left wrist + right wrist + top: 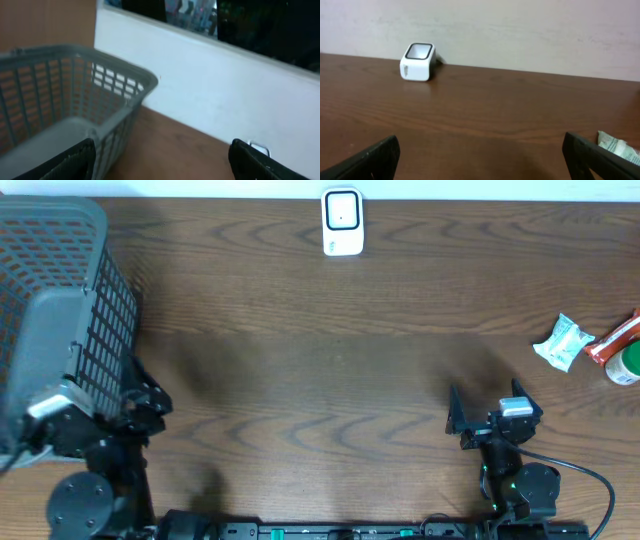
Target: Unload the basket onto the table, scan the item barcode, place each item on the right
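Now L pincer (161, 161), R pincer (480, 154) wide.

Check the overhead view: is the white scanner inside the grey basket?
No, the white scanner stands on the wooden table, far from the grey basket.

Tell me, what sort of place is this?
Probably a mock shop checkout on a wooden table: a white barcode scanner stands at the far edge, a grey shopping basket sits at the left, and small packaged goods lie at the right.
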{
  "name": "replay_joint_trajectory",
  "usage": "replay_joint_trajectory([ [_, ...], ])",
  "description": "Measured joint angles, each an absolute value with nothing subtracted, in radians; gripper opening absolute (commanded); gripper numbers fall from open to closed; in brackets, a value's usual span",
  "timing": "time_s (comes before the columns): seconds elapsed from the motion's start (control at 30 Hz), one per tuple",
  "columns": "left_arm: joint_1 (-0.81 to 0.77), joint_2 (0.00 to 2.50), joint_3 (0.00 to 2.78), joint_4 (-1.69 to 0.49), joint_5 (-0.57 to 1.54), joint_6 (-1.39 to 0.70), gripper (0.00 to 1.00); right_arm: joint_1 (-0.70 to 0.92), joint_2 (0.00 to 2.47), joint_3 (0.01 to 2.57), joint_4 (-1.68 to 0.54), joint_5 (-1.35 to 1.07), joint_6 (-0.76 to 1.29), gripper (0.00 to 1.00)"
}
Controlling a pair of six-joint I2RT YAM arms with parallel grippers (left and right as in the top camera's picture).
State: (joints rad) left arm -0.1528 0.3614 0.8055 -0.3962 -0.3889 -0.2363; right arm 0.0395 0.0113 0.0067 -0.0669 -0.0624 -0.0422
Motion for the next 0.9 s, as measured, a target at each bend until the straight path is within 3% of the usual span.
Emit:
replay_joint_trajectory([
  [0.4, -0.073, 0.081, 0.442, -0.324, -0.236, -0.236, 0.85, 0.039, 0.011, 0.007, -0.067, -0.062, -0.042, 0.99],
  [0.9, -0.073, 0.011, 0.21, -0.242, -0.209, -0.24, 0.85, 0.039, 0.011, 0.007, -0.067, -0.062, -0.042, 0.99],
])
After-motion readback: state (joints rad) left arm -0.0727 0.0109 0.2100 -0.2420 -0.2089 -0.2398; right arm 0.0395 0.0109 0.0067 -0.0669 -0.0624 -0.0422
